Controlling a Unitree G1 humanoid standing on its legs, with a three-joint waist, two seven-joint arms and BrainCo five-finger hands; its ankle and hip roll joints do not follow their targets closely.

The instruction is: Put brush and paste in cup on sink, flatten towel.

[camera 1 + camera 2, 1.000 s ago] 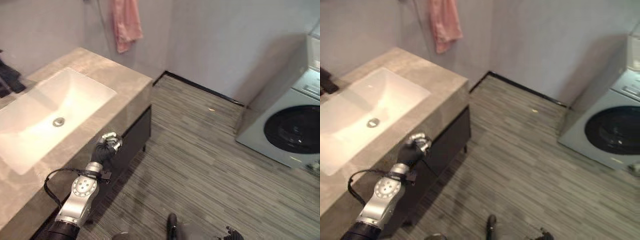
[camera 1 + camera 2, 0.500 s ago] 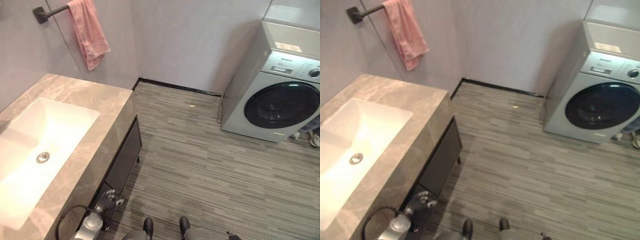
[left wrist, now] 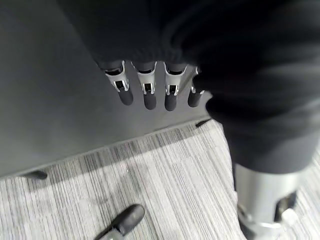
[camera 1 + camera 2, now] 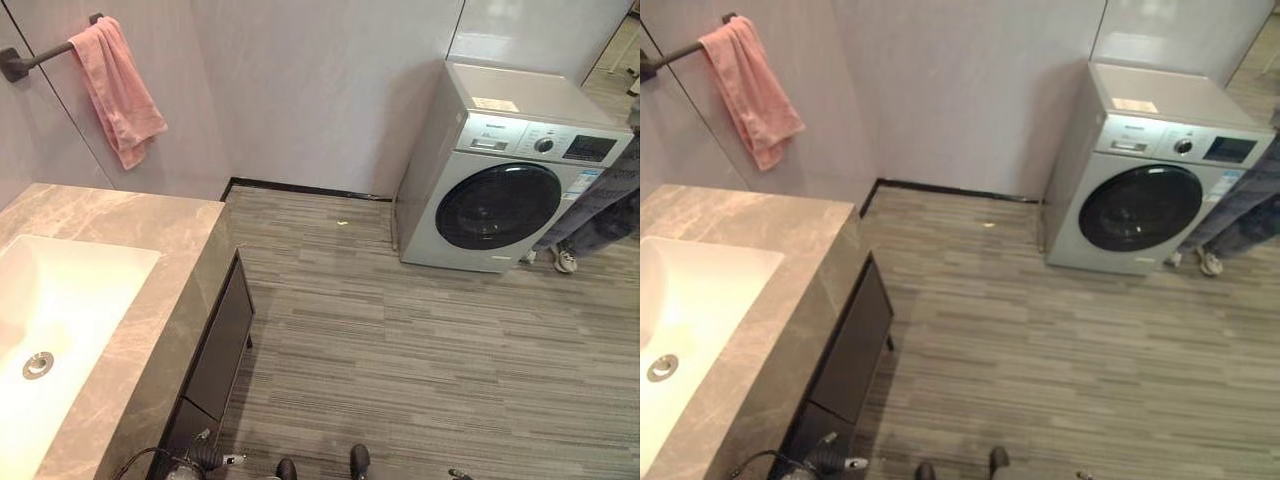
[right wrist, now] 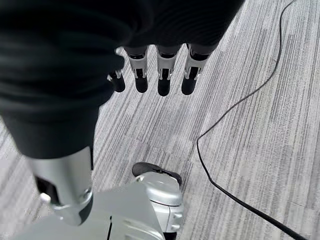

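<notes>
Both the left hand (image 3: pixel 150 92) and right hand (image 5: pixel 160 80) hang slack-fingered and empty; reach far-left to spread the bunched pink towel (image 4: pixel 115 85) evenly along its dark wall rail (image 4: pixel 25 62).

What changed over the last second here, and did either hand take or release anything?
The head camera swung to the robot's right, so the sink slid toward the views' left and the washing machine came fully into view. The left hand dropped from counter height to low beside the cabinet. Nothing was taken or let go: both it and the right hand hang open and hold nothing. The pink towel stays on its bar.
</notes>
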